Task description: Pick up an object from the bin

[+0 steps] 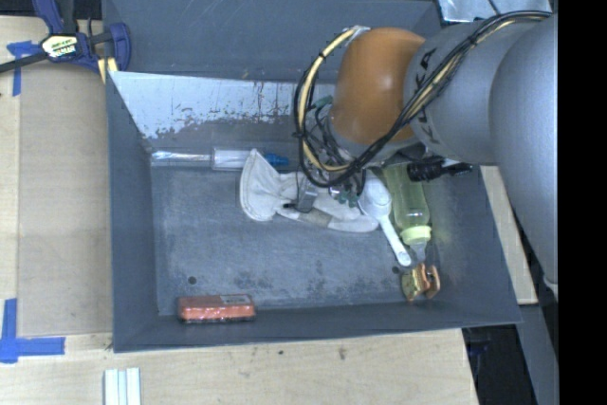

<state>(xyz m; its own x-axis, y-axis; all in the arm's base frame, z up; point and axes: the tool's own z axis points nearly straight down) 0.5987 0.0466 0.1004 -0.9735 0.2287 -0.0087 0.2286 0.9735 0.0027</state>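
My gripper [306, 200] reaches down below the orange wrist cover at the middle of the bin and sits on a crumpled white cloth [259, 190]. The cloth spreads left and right beneath it. A clear plastic tube with a blue tip [216, 158] lies just behind the cloth, along the back wall. To the right of the gripper lie a pale green bottle [411, 207] and a white stick-like piece [395, 245].
A copper-coloured bar [216, 308] lies at the front left along the front wall. A small brown and gold object [422, 282] sits in the front right corner. The arm and its cables cover the back right of the bin.
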